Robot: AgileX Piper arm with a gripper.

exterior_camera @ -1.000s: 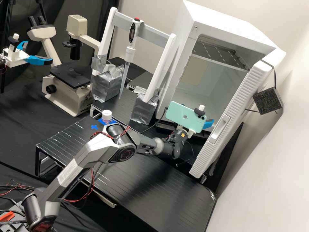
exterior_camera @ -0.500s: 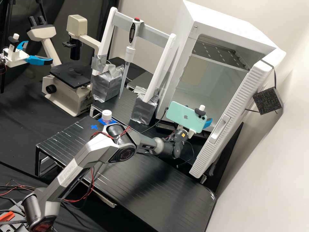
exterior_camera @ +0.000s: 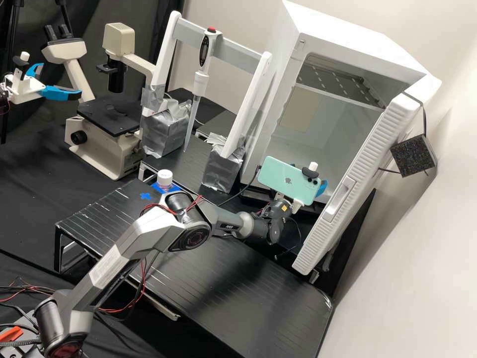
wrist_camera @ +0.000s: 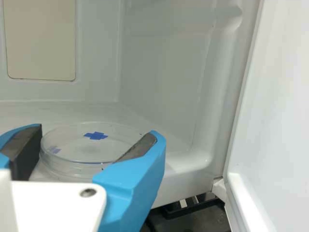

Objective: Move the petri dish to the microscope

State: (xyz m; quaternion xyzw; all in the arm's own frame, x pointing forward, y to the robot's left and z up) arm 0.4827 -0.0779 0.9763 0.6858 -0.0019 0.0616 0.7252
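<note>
At the opening of the white incubator (exterior_camera: 293,30), the gripper (exterior_camera: 322,187) shows a bit of blue finger behind the mounted phone. The wrist view has the gripper (wrist_camera: 95,136) closed, its two fingers a little apart, with the clear round petri dish (wrist_camera: 79,145) between and just beyond them. That dish lies flat on the incubator's white floor and bears a blue tape cross. One finger overlaps its edge in the view; whether they touch, I cannot tell. The cream microscope (exterior_camera: 94,144) with its black stage (exterior_camera: 110,115) stands at the far left of the bench.
The incubator door (exterior_camera: 360,181) hangs open beside the gripper. A pipette (exterior_camera: 199,82) hangs from a white frame between the microscope and incubator, over foil-wrapped blocks (exterior_camera: 222,169). A white-capped bottle (exterior_camera: 164,179) stands on the black platform (exterior_camera: 238,283) behind the arm's elbow.
The gripper and its phone mount have shifted slightly to the right in the high view, at the incubator's mouth. The microscope and bottle have stayed put.
</note>
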